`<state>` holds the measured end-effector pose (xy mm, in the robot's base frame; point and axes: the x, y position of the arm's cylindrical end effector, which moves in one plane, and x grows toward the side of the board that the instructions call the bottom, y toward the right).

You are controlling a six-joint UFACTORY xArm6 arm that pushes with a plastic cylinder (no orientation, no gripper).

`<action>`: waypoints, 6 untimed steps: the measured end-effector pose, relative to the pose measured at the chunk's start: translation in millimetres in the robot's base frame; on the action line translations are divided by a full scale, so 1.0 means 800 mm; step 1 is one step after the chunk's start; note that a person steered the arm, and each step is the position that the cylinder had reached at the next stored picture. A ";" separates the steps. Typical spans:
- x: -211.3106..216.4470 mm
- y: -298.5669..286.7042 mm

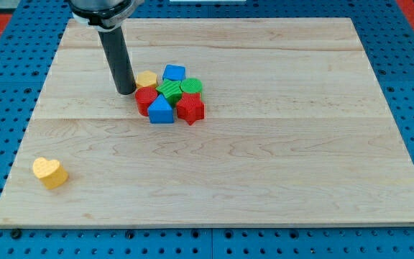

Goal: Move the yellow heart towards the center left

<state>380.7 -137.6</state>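
- Lying near the bottom-left corner of the table (279,180): yellow heart (49,172), alone, well apart from the other blocks.
- Standing at the view's upper centre-left: my tip (126,92), just left of a yellow block (146,78) in the cluster, far from the heart.
- No jaws fitted; nothing gripped.
- Judged method: bring the tip below the heart, then push steadily up along the left edge.

A straight, glossy black cylindrical rod under a wider dark collar, ending in my tip (126,93).
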 end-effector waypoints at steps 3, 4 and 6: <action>-0.013 0.038; -0.026 -0.010; 0.125 -0.207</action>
<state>480.4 -303.0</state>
